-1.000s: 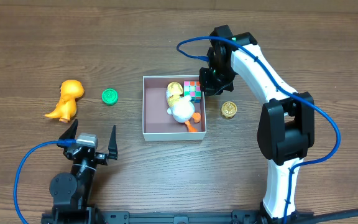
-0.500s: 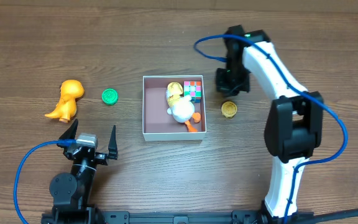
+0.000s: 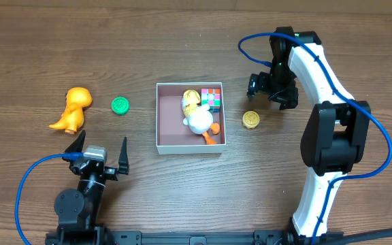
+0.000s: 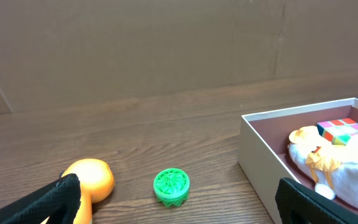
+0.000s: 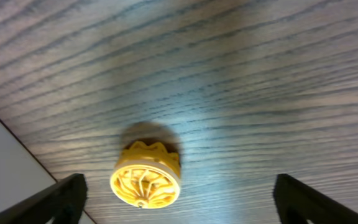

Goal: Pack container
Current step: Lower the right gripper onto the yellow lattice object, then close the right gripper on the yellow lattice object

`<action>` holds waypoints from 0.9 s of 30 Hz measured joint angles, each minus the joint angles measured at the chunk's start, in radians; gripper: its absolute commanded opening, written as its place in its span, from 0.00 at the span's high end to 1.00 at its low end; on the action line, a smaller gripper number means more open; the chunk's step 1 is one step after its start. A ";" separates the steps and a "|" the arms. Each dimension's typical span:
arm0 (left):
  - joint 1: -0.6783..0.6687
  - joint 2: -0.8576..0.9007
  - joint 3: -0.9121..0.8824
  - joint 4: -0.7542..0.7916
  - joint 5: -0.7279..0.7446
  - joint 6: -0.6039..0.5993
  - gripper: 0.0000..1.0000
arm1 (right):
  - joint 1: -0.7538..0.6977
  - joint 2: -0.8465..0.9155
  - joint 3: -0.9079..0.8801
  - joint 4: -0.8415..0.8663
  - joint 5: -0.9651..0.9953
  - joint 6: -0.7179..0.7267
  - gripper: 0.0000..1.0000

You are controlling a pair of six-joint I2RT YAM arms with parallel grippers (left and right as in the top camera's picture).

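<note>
Right arm has swung away from the box's right rim and a little to the right since a second ago; nothing else on the worktop has budged.

So: the square shallow white cardboard container sits mid-worktop. It's already got a white plush duck and a multicoloured puzzle cube tucked in its far-right part.

Just outside its right wall, not touching, a small yellow ridged plastic cap lies flat on the wood. It's a round disc, so there's no long axis to line up with.

The right fingers hang just past that cap, on the side away from the box. They're spread wide with nothing in them. From the right wrist view the cap sits between the two fingers, a bit left of centre.

My guess is that's the next pick, and the right arm is by far the nearer one.

Well off to the left are a green ridged plastic cap and an orange toy dinosaur. The left fingers sit wide open and empty near those.
</note>
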 measured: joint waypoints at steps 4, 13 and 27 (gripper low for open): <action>0.000 0.000 0.000 0.000 0.000 0.000 0.00 | 0.000 0.000 0.000 0.007 -0.037 0.002 0.00; 0.000 0.000 0.000 0.000 0.000 0.000 0.00 | 0.001 0.000 0.000 -0.059 0.009 0.071 0.03; 0.000 0.000 0.000 0.000 0.000 0.000 0.00 | 0.124 -0.041 0.000 -0.212 0.103 0.122 0.02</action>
